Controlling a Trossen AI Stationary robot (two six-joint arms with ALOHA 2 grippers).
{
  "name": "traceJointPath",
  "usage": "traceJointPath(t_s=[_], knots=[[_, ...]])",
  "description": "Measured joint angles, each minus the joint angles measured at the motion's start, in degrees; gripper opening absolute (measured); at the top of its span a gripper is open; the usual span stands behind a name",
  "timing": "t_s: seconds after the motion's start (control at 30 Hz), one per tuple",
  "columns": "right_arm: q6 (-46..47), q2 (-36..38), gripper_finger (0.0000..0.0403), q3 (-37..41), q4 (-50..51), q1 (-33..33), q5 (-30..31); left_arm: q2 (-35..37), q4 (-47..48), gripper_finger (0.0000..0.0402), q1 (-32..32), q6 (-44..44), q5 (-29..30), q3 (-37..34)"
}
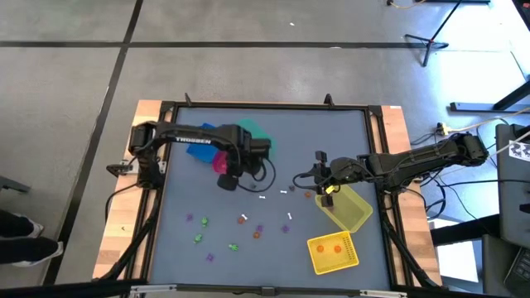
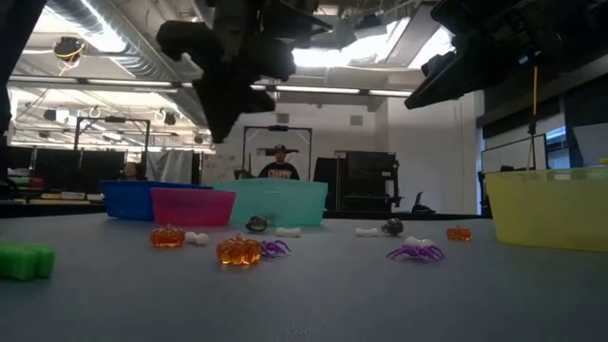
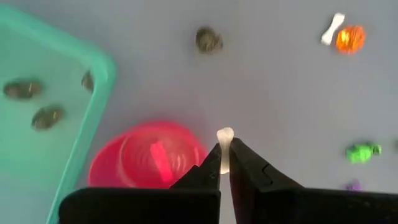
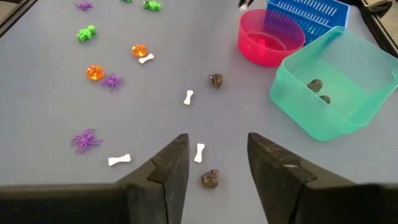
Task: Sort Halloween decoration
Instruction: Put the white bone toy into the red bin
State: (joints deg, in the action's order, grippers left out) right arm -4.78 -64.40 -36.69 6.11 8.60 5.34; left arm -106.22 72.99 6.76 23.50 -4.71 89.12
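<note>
Left tool (image 3: 224, 163) pinches a smooth white bone (image 3: 224, 142); right tool (image 4: 217, 163) gapes.

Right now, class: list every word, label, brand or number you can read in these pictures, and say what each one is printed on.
"TROSSEN": white letters on the left arm in the high view, small but readable.
Shirt print on the person behind the table in the low view: too blurred to read.
Patterned tag at the high view's right edge: a marker, no readable words.
Bins and trinkets: no text visible.
</note>
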Motion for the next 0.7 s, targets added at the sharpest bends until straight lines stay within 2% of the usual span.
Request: traceJointPath(t_s=[0.17, 0.4, 0.7], knots=[[0.00, 0.00, 0.0161, 0.00, 0.66, 0.00, 0.01, 1.41, 4.15, 0.0001, 4.63, 0.66, 2.40, 0.00], [0.89, 0.00, 0.0161, 0.00, 1.05, 0.00, 3.10, 1.61, 2.63, 0.0001, 10.44, 0.63, 2.61, -1.94], [3.45, 0.00, 0.0161, 0.00, 1.07, 0.00, 8.35, 1.55, 2.79, 0.0004, 10.58, -2.40, 2.19, -7.73]])
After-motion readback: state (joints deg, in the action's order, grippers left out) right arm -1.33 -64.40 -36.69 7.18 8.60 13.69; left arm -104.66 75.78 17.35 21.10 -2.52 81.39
